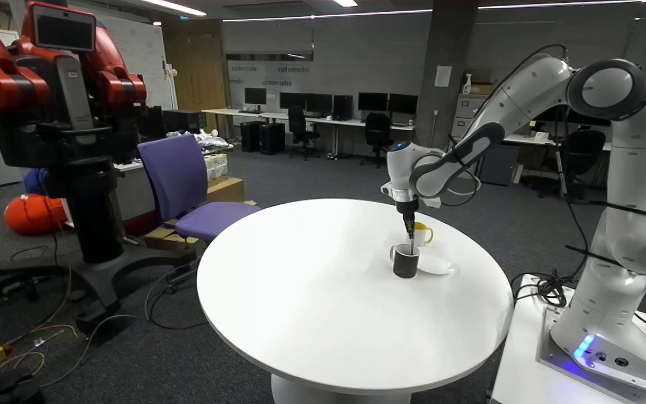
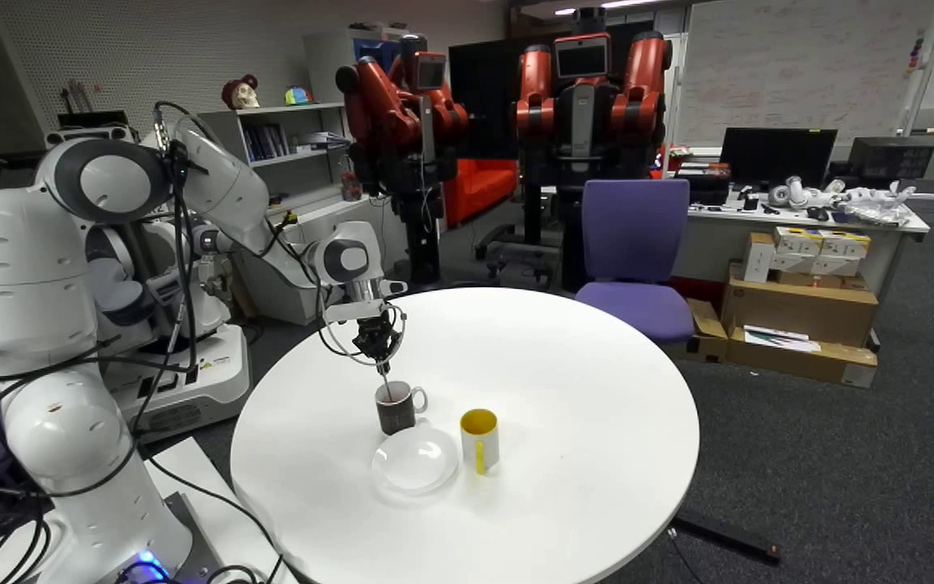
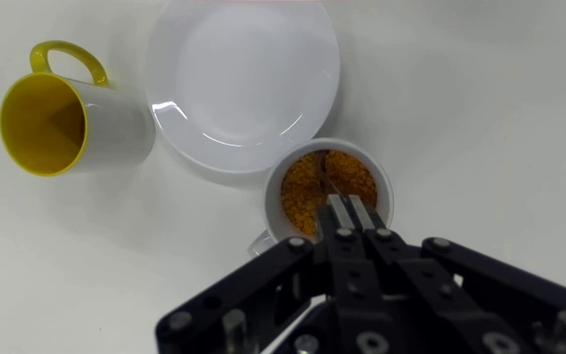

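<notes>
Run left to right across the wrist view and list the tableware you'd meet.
Yellow-handled mug → white plate → white-rimmed mug with orange flakes inside.

Dark mug [image 2: 396, 415] is showing charcoal outside, white inside; flakes [image 3: 300, 194] are looking orange. Other mug [image 3: 99, 130] is showing white outside, yellow inside. Plate [image 3: 243, 83], surface [image 2: 589, 381] are appearing white; end effector [image 3: 345, 199], mostly black.

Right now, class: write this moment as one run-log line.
claw: closed on utensil | utensil: end in orange flakes inside dark mug | plate: beside dark mug | yellow-handled mug: upright beside plate
</notes>
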{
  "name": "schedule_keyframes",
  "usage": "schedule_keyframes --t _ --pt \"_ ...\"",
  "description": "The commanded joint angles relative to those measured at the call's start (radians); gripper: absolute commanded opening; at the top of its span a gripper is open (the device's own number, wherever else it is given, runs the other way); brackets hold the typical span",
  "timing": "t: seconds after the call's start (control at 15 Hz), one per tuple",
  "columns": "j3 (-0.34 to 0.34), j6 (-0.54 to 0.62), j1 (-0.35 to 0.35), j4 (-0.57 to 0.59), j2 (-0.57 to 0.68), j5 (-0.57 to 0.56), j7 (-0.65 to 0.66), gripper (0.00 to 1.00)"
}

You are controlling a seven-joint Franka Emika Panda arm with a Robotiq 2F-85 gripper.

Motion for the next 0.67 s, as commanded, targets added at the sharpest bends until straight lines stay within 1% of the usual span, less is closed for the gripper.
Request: schedule_keyframes --t 0.0,0.6 --pt "0.012 -0.006 -0.007 -0.012 -0.018 0.017 -0.030 0.00" --pt "-0.005 -0.001 -0.019 0.015 -0.001 -0.009 -0.006 0.00"
